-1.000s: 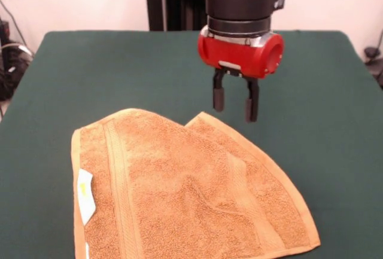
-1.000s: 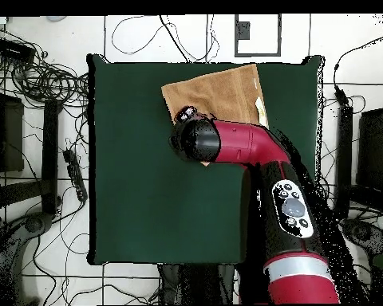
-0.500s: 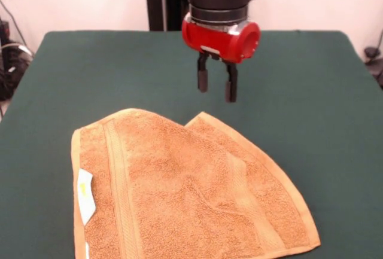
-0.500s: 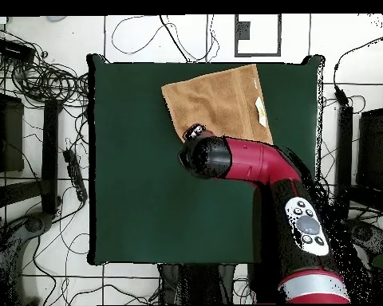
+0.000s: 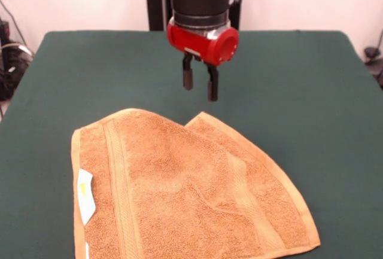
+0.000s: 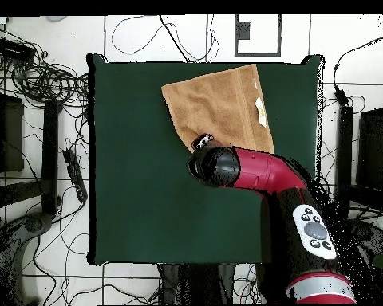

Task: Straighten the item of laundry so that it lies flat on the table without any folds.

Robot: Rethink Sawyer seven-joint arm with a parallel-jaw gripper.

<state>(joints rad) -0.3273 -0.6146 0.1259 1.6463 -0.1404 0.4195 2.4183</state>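
Gripper [image 5: 200,84] hung above the bare tabletop [image 5: 311,85] just beyond the towel's [image 5: 179,187] far edge, fingers [image 5: 188,79] apart and empty. Towel lay at the near side, far-right part seemingly folded over.

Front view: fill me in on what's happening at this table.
The red and black arm's gripper hangs above the dark green table, just beyond the orange-tan terry towel. Its fingers are open and hold nothing. The towel isn't flat: one side is folded over, leaving a ridge and wrinkles.
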